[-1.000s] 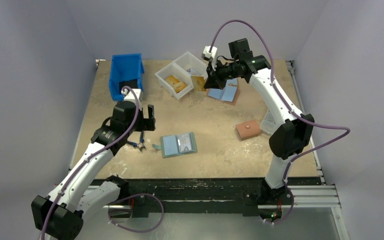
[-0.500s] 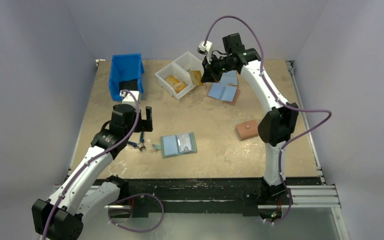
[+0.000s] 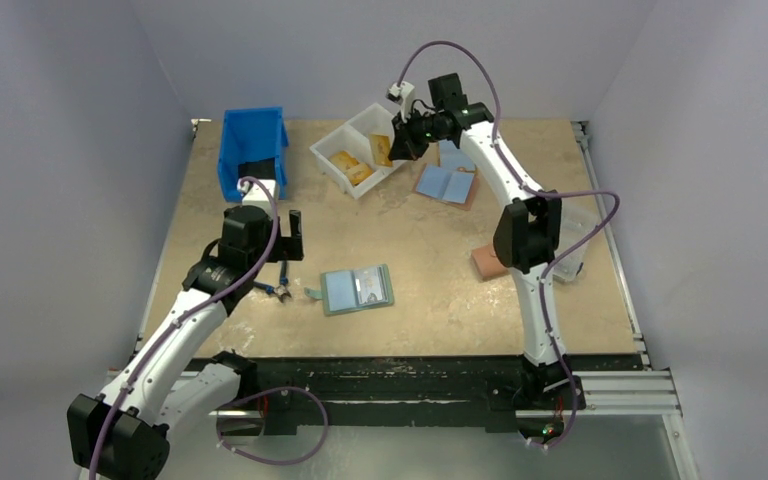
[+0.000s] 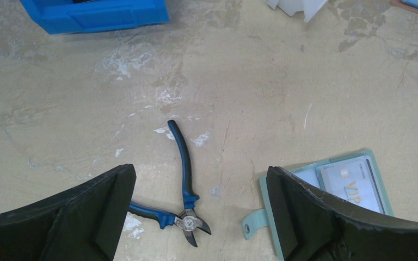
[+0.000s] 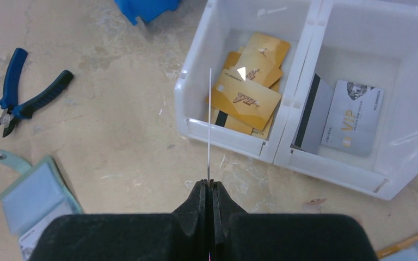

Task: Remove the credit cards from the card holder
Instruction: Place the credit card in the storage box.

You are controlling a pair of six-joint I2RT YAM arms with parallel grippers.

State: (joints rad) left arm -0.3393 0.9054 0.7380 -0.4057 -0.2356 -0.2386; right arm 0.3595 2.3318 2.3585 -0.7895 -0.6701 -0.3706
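Note:
The teal card holder (image 3: pixel 357 289) lies open on the table, with a pale credit card (image 4: pixel 351 182) in its clear sleeve. My left gripper (image 3: pixel 295 232) hovers open beside it on the left; in its wrist view the open left gripper (image 4: pixel 198 171) stands over blue pliers (image 4: pixel 184 179), with the holder's snap tab (image 4: pixel 254 222) by the right finger. My right gripper (image 3: pixel 400 148) is shut on a tan-orange credit card (image 3: pixel 382 150) above the white bin. In the right wrist view the card (image 5: pixel 209 125) shows edge-on, rising from the shut right gripper (image 5: pixel 209 187).
A white two-compartment bin (image 5: pixel 239 136) holds several gold cards (image 5: pixel 249 98) and silver cards (image 5: pixel 354 117). A blue bin (image 3: pixel 253 150) stands at the back left. Light-blue wallets (image 3: pixel 447 183) lie right of the white bin. A salmon-pink wallet (image 3: pixel 485 262) shows partly behind the right arm.
The right arm has swung left with the tan-orange card, from beside the light-blue wallets to over the white bin. The left arm has barely shifted.

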